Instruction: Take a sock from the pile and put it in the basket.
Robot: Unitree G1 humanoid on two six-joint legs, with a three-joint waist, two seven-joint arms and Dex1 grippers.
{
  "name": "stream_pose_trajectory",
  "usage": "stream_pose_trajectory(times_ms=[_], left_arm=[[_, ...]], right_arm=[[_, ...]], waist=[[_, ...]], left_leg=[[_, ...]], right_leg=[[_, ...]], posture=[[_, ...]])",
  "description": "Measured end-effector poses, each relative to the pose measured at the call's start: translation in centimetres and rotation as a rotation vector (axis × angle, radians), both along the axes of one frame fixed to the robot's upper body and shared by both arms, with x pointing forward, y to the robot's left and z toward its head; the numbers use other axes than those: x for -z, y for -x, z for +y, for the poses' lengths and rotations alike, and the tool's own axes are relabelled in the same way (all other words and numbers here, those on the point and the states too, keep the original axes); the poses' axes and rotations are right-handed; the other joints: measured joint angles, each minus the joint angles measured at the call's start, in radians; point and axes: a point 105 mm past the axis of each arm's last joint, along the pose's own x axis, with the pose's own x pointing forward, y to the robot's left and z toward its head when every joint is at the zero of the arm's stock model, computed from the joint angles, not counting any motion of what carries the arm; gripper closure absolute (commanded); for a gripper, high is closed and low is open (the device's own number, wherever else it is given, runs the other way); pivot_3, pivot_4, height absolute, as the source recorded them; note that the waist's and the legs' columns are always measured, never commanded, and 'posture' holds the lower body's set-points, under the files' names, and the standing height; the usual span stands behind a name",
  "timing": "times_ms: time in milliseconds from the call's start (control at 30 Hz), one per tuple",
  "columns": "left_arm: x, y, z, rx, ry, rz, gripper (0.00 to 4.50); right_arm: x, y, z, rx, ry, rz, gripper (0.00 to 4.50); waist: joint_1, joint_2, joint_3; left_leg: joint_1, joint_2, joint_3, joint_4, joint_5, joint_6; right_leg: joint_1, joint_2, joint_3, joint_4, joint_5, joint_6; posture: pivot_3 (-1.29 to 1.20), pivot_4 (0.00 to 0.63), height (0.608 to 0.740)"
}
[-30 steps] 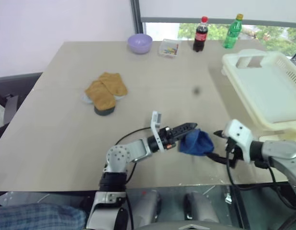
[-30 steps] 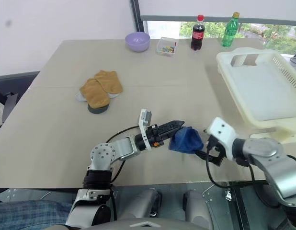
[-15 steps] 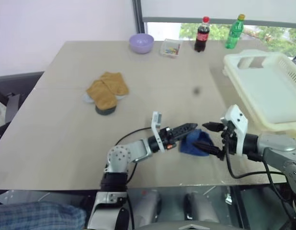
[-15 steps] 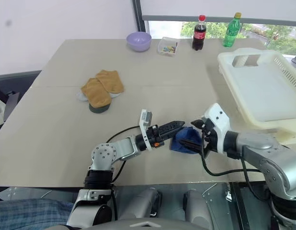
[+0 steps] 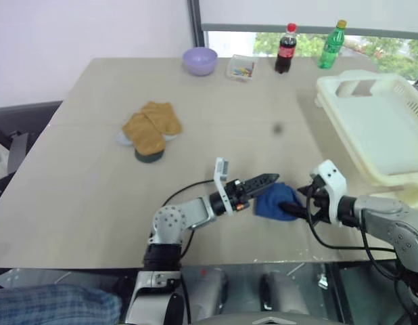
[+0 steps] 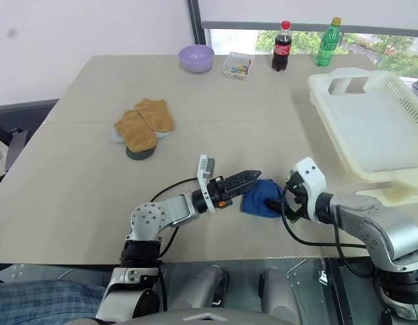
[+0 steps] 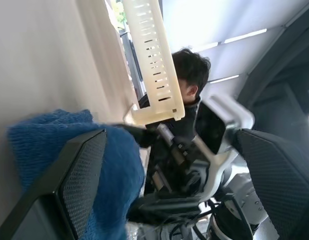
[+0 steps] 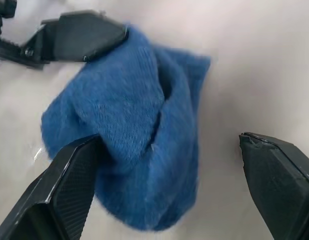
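At the table's near edge, the left gripper and right gripper both stand wide open around a blue sock, fingers touching it from opposite sides, neither pinching it. Farther left lies the pile of tan socks. The basket sits far right.
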Motion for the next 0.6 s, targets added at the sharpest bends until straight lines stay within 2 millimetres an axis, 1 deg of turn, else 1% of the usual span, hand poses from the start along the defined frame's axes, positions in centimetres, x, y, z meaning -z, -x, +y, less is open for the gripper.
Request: stream_pose_trajectory(times_ms=[33, 67, 100, 133, 167, 233, 267, 300, 333, 367, 400, 567, 600], left_arm=[[0.0, 0.0, 0.0, 0.0, 0.001, -0.001, 0.0], [0.0, 0.0, 0.0, 0.0, 0.001, -0.001, 0.0], [0.0, 0.0, 0.0, -0.001, 0.003, -0.001, 0.0], [0.0, 0.0, 0.1, -0.002, 0.003, -0.002, 0.0], [-0.1, 0.0, 0.1, -0.003, 0.006, -0.002, 0.0], [-0.1, -0.1, 0.1, -0.006, 0.008, -0.002, 0.0], [-0.1, -0.1, 0.2, -0.009, 0.008, -0.003, 0.0], [-0.1, -0.1, 0.2, -0.01, 0.008, -0.003, 0.0], [-0.1, -0.2, 0.2, -0.012, 0.007, -0.003, 0.0], [-0.1, -0.2, 0.3, -0.014, 0.006, -0.003, 0.0], [-0.1, -0.2, 0.3, -0.016, 0.006, -0.003, 0.0], [0.2, -0.2, 0.5, -0.024, -0.015, -0.016, 0.0], [0.3, -0.2, 0.8, -0.032, -0.049, -0.056, 0.0]], right_arm=[[0.0, 0.1, 0.4, -0.004, -0.028, 0.01, 0.41], [0.0, 0.2, 0.6, -0.007, -0.038, 0.014, 0.41], [0.1, 0.3, 1.0, -0.011, -0.063, 0.024, 0.67], [0.1, 0.4, 1.6, -0.017, -0.098, 0.04, 1.05], [0.4, 0.8, 2.9, -0.034, -0.158, 0.078, 1.56], [0.6, 0.9, 3.5, -0.021, -0.207, 0.109, 2.4], [0.9, 0.7, 3.7, 0.005, -0.243, 0.132, 2.9], [1.0, 0.6, 3.8, 0.012, -0.25, 0.139, 3.13], [1.1, 0.5, 3.6, 0.029, -0.264, 0.151, 3.71], [1.1, 0.3, 3.4, 0.044, -0.272, 0.154, 4.19], [1.1, 0.3, 3.3, 0.052, -0.275, 0.159, 4.47], [1.2, 0.2, 2.3, 0.077, -0.273, 0.168, 4.47], [1.1, 0.1, 1.9, 0.086, -0.264, 0.163, 4.47]], waist=[[0.0, 0.0, 0.0], [0.0, 0.0, 0.0], [0.0, 0.0, 0.0], [-0.001, 0.0, 0.0], [-0.001, 0.0, 0.0], [0.0, 0.0, 0.0], [0.0, 0.0, 0.0], [0.0, 0.0, 0.0], [0.0, 0.0, 0.0], [0.0, 0.0, 0.0], [0.0, 0.001, 0.0], [0.0, 0.001, 0.0], [-0.001, 0.001, 0.0]], left_leg=[[0.0, 0.0, 0.0, 0.0, 0.0, 0.0], [0.0, 0.0, 0.0, 0.0, 0.0, 0.0], [0.0, 0.0, 0.0, 0.0, 0.0, 0.0], [0.0, 0.001, 0.0, 0.0, 0.0, 0.0], [0.0, 0.0, 0.0, 0.0, 0.0, 0.0], [0.0, 0.0, 0.0, 0.0, 0.0, 0.0], [0.0, 0.0, 0.0, 0.0, 0.0, 0.0], [0.0, 0.0, 0.0, 0.0, 0.0, 0.0], [0.0, 0.0, 0.0, 0.0, 0.0, 0.0], [0.0, 0.0, 0.0, 0.0, 0.0, 0.0], [0.0, 0.0, 0.0, 0.0, 0.0, 0.0], [0.0, 0.0, 0.0, 0.0, 0.0, 0.0], [0.0, 0.0, 0.0, 0.0, 0.0, 0.0]], right_leg=[[0.0, 0.0, 0.0, 0.0, 0.0, 0.0], [0.0, 0.0, 0.0, 0.0, 0.0, 0.0], [0.0, 0.0, 0.0, 0.0, 0.0, 0.0], [0.0, 0.001, 0.0, 0.0, 0.0, 0.0], [0.0, 0.001, 0.0, 0.0, 0.0, 0.0], [0.0, 0.0, 0.0, 0.0, 0.0, 0.0], [0.0, 0.0, 0.0, 0.0, 0.0, 0.0], [0.0, 0.0, 0.0, 0.0, 0.0, 0.0], [0.0, 0.0, 0.0, 0.0, 0.0, 0.0], [0.0, 0.0, 0.0, 0.0, 0.0, 0.0], [0.0, 0.0, 0.0, 0.0, 0.0, 0.0], [0.0, 0.0, 0.0, 0.0, 0.0, 0.0], [0.0, 0.0, 0.0, 0.0, 0.0, 0.0]], posture=[[0.0, 0.15, 0.74], [0.0, 0.15, 0.74], [0.0, 0.15, 0.74], [0.0, 0.15, 0.74], [0.0, 0.15, 0.74], [0.0, 0.15, 0.74], [0.0, 0.15, 0.74], [0.0, 0.15, 0.74], [0.0, 0.15, 0.74], [0.0, 0.15, 0.74], [0.0, 0.15, 0.74], [0.0, 0.15, 0.74], [0.0, 0.15, 0.74]])
